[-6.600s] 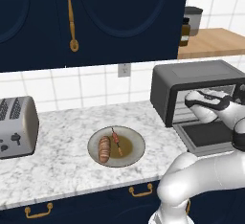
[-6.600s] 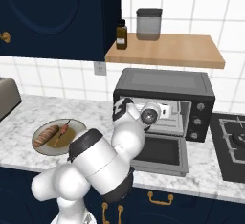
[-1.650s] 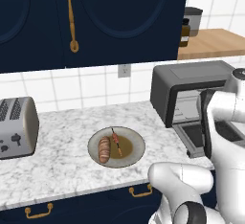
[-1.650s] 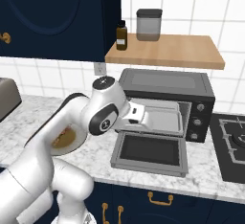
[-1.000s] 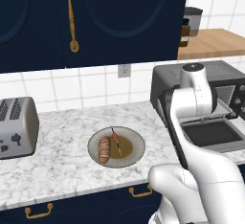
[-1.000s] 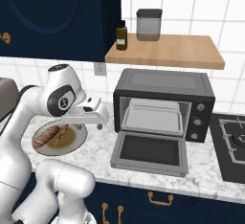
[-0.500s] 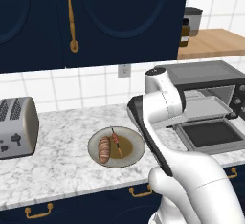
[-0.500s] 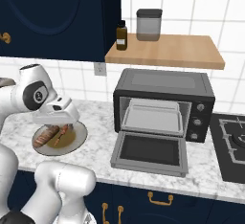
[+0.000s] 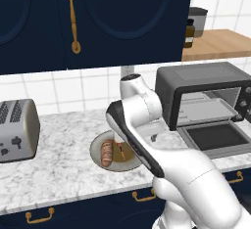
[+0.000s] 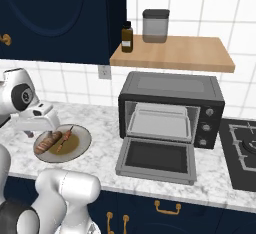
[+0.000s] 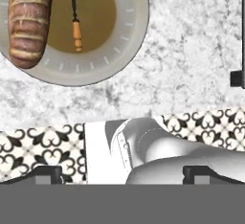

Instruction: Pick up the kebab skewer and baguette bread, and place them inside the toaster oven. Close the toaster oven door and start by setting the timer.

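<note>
Silver toaster point(image 9: 17, 130) far left on marble counter point(image 9: 59, 174) — plate point(image 10: 80, 143) mid-counter, jar point(image 10: 155, 26) & bottle point(image 10: 127, 37) on shelf.

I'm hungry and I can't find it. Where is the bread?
The baguette bread lies on the round plate on the marble counter, beside the kebab skewer, left of the open toaster oven in the right base view.

A white-and-grey marble counter point(image 10: 102, 138) carries a round plate point(image 10: 80, 143), a silver two-slot toaster point(image 9: 17, 130) at its left end, and the toaster oven point(image 10: 172, 109) (its door point(image 10: 157, 159) dropped flat onto the stone) at right, beside a black hob point(image 10: 242, 153).
</note>
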